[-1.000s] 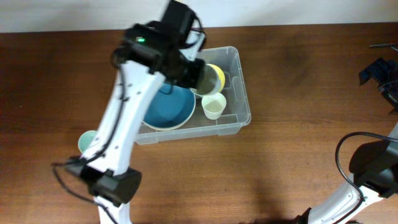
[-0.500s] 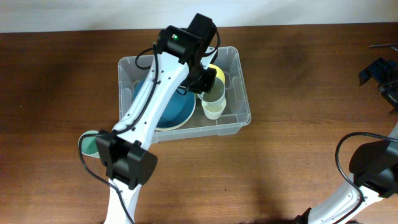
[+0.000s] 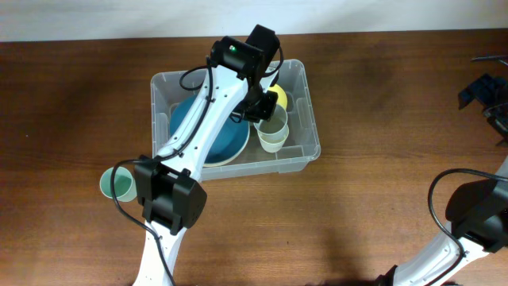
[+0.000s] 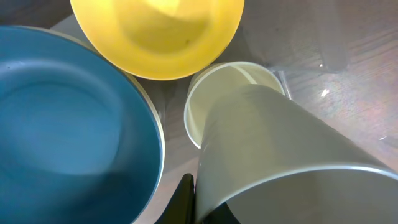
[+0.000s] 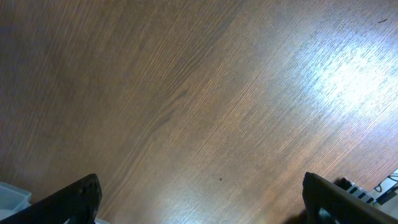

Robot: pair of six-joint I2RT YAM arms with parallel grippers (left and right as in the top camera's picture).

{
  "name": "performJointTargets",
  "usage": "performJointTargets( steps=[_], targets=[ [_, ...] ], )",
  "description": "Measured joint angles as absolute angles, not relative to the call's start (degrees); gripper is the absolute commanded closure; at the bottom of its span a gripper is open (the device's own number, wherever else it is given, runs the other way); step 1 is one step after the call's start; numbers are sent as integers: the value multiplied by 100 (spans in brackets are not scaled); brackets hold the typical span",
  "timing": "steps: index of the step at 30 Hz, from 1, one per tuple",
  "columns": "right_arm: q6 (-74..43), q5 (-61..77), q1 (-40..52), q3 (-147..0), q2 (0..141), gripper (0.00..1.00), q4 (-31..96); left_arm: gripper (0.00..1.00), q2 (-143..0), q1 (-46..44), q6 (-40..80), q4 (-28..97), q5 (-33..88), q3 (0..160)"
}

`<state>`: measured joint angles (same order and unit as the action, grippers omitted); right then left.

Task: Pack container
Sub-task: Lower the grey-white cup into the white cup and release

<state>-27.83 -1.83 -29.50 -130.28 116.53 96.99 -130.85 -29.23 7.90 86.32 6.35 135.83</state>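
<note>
Brown wood-grain bench (image 3: 381, 199) across the whole overhead view, with a pale strip of wall along the top edge.

Container (image 3: 311, 119): clear plastic, upright on the bench, upper centre of the overhead frame, slightly left of the middle.

Inside the container:
- blue bowl (image 3: 226, 141), the largest item, in the left part, partly hidden under the white arm;
- yellow bowl (image 3: 279, 97), in the upper right part, just beside the blue bowl;
- cream cup (image 4: 208, 102), upright, in the lower right part, close to both bowls.

Left pincer (image 3: 259, 107): above the right part of the container, closed tight on the wall of a pale cup (image 4: 280, 155). Pale cup tilted, mouth toward the lower right of the wrist frame, directly over the cream cup and overlapping its rim in that view. Contact between the two cups not discernible.

Teal cup (image 3: 116, 183): on the bench outside the container, lower left of the overhead frame, just beside a dark joint of the left arm.

Right pincer (image 5: 199, 202): fingers (image 5: 78, 198) wide apart at the bottom corners of the wrist frame, gripping nothing, bare bench beneath. In the overhead view, at the far right edge, well apart from the container.
</note>
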Motion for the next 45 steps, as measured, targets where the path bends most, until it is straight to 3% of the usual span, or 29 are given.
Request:
performJointTargets(
  steps=[2,5,7,8,16,17,21,26,35,39,45],
  targets=[
    [-2786,-183,-2947,-13028,11653,1,9697,86,-13085,-2926,773,8630,631,13583],
    [-2783,-180,-2950,-13028,11653,1,9697,59,-13085,-2926,733,8630,607,13583],
    [-2788,-180,-2950,-13028,11653,1,9697,27,-13085,-2926,694,8630,582,13583],
    [-2788,-183,-2950,-13028,11653,1,9697,24,-13085,-2926,707,8630,585,13583],
    [-2786,-183,-2950,-13028,11653,1,9697,13,-13085,-2891,707,8637,558,13609],
    [-2788,-183,-2947,-13028,11653,1,9697,8,-13085,-2869,705,8661,550,13642],
    [-2783,-183,-2950,-13028,11653,1,9699,7,-13085,-2561,821,9050,333,14173],
    [-2788,-183,-2950,-13028,11653,1,9695,7,-12857,-1715,1221,9609,-172,15004],
    [-2786,-183,-2950,-13028,11653,1,9697,7,-11345,134,1944,9644,-458,15087],
    [-2786,-183,-2950,-13028,11653,1,9697,7,-10440,980,2497,9642,-491,14569],
    [-2788,-185,-2950,-13028,11653,1,9699,7,-9002,1841,3503,9655,-499,12405]
  ],
)
